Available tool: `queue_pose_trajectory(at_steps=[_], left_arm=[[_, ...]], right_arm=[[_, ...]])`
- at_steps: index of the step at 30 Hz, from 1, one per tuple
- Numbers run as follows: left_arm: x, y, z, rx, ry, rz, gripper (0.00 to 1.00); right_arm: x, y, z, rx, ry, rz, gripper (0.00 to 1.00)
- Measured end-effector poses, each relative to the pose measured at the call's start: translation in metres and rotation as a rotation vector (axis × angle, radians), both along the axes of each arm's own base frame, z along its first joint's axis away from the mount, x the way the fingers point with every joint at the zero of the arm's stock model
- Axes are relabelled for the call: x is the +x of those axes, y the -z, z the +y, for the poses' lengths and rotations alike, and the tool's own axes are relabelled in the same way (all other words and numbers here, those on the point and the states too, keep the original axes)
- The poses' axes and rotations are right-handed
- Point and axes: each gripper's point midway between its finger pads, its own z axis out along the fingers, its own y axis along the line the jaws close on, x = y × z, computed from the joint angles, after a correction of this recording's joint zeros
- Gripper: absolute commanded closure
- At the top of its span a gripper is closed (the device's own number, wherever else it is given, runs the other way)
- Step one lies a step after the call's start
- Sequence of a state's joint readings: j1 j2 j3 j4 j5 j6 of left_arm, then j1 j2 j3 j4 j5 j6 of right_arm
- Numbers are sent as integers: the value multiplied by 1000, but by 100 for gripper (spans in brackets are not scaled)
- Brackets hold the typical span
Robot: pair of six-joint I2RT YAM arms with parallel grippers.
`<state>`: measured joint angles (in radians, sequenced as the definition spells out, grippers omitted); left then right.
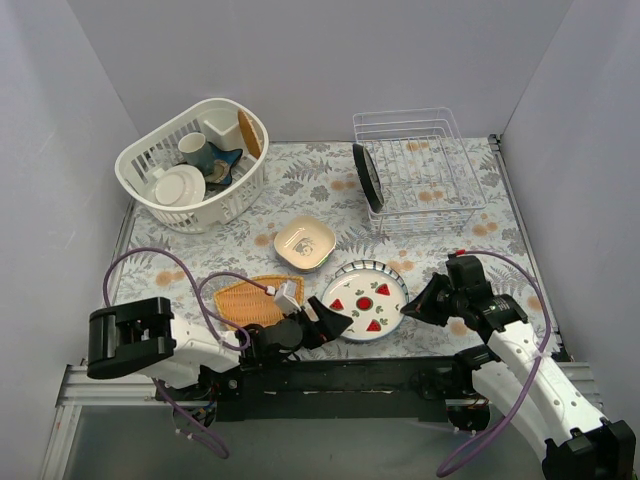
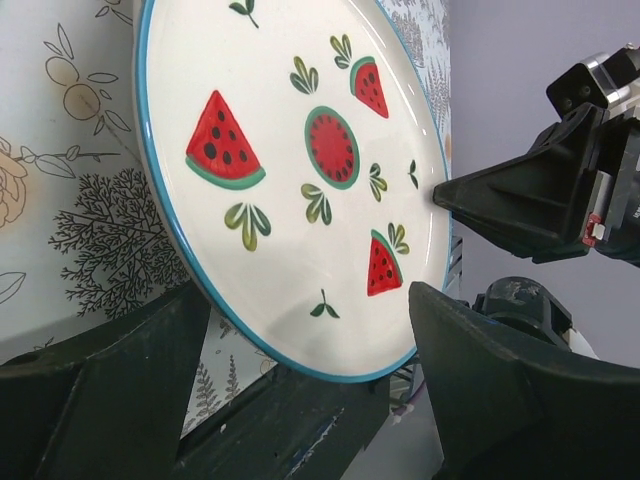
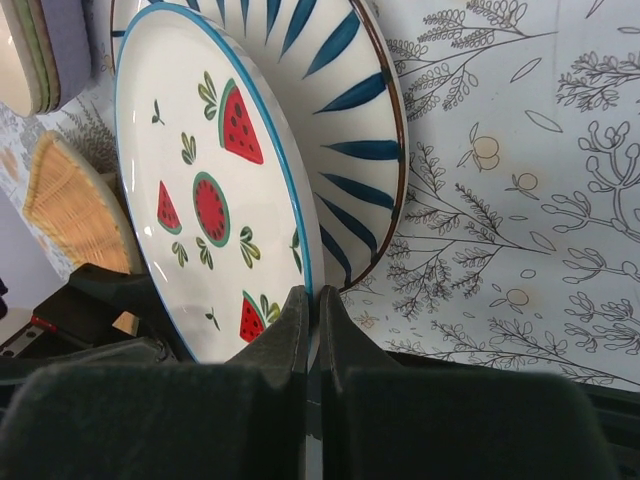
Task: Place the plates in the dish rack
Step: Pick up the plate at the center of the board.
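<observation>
One dark plate (image 1: 367,177) is seen in the dish rack (image 1: 420,170); the watermelon plate (image 1: 365,303), between the spread left claw (image 1: 332,325) and the closed right claw (image 1: 410,308), is not yet loaded.

Left claw (image 1: 325,322) reaches rightward, held low, jaws spread wide; right claw (image 1: 408,311) points leftward toward it, fingers pressed together.
</observation>
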<state>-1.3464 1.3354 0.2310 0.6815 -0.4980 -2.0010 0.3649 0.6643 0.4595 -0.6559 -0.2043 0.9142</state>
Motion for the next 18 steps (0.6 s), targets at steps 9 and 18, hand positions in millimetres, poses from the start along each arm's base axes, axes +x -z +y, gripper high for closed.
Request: queue_pose_trajectory(at_steps=[9, 18], left_arm=[[1, 13, -4, -10, -5, -4, 27], [2, 17, -4, -26, -12, -8, 44]], right_arm=[[-11, 6, 5, 37, -23, 43, 99], [-17, 4, 5, 47, -33, 46, 99]])
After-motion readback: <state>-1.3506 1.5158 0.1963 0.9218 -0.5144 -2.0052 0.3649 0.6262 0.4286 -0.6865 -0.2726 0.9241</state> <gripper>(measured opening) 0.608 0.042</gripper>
